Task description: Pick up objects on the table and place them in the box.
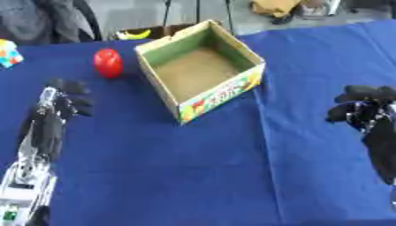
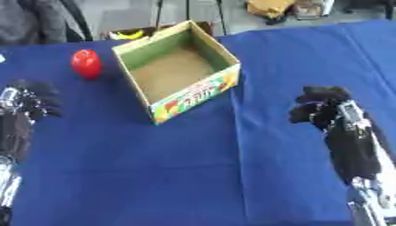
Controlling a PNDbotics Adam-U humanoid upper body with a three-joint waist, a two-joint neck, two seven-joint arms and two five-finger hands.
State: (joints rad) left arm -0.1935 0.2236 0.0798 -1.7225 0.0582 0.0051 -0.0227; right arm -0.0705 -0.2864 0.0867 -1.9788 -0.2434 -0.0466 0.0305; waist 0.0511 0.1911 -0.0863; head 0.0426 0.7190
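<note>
In the left eye view, the left hand (image 1: 63,100) sits low on the left side of the blue cloth (image 1: 193,176). Its fingers are bent a bit at the tips and it holds nothing. A red ball (image 1: 108,62) lies just beyond this hand, a little to the right, not touching it. The box (image 1: 179,98) stands open to the right of the ball, close beside it but apart, and nothing shows inside. A thing of many colours (image 1: 8,54) peeks in at the edge, beyond the left hand

In the right eye view, the right hand (image 2: 321,108) shows best, well to the right of the box. Its fingers are curled over and hold nothing. The box stands between the two hands, farther back
</note>
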